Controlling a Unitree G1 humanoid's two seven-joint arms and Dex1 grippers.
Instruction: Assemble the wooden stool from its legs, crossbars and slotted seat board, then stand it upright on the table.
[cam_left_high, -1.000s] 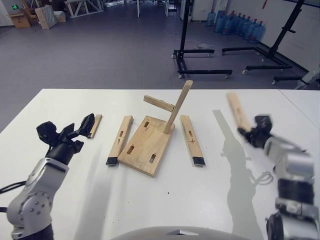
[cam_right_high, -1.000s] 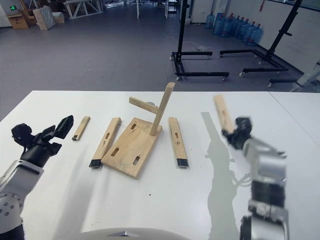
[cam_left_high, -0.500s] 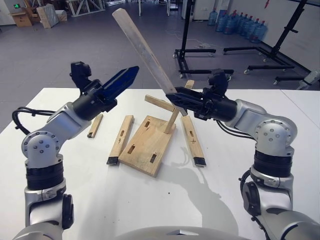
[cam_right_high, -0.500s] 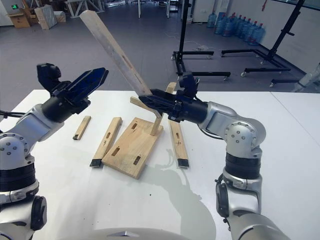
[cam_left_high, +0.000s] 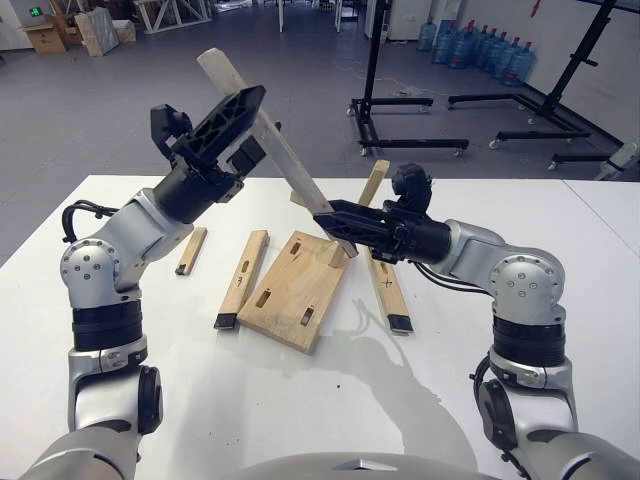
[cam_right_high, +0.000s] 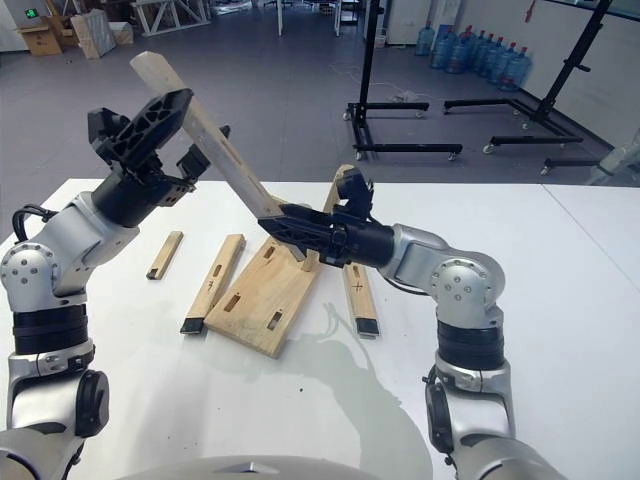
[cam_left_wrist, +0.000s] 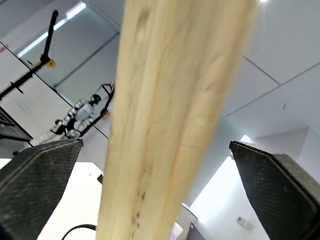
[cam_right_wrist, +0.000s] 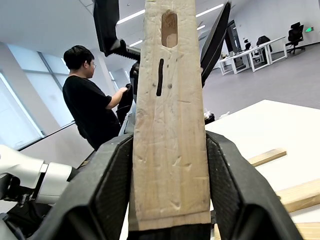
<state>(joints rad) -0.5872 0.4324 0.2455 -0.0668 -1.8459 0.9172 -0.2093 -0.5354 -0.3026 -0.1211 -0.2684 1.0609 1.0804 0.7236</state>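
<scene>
A long wooden leg (cam_left_high: 290, 165) slants up over the table. My right gripper (cam_left_high: 335, 220) is shut on its lower end, as the right wrist view shows on the leg (cam_right_wrist: 172, 125). My left gripper (cam_left_high: 250, 120) is open, its fingers standing apart on either side of the leg's upper part (cam_left_wrist: 170, 120). Under them the slotted seat board (cam_left_high: 295, 290) lies flat, with one leg (cam_left_high: 372, 182) standing in it and a crossbar (cam_left_high: 303, 199) sticking out of that leg. Two loose legs (cam_left_high: 243, 275) (cam_left_high: 385, 280) lie beside the board, and a short crossbar (cam_left_high: 190, 250) lies further left.
The white table (cam_left_high: 458, 408) has free room in front of the board and to the right. Its far edge runs behind the parts. Black wheeled stands (cam_left_high: 400, 110) sit on the floor beyond.
Both arms rose from low at the sides. In the last half second the left gripper moved up around the leg's upper part. The leg and right gripper shifted slightly down and left.
</scene>
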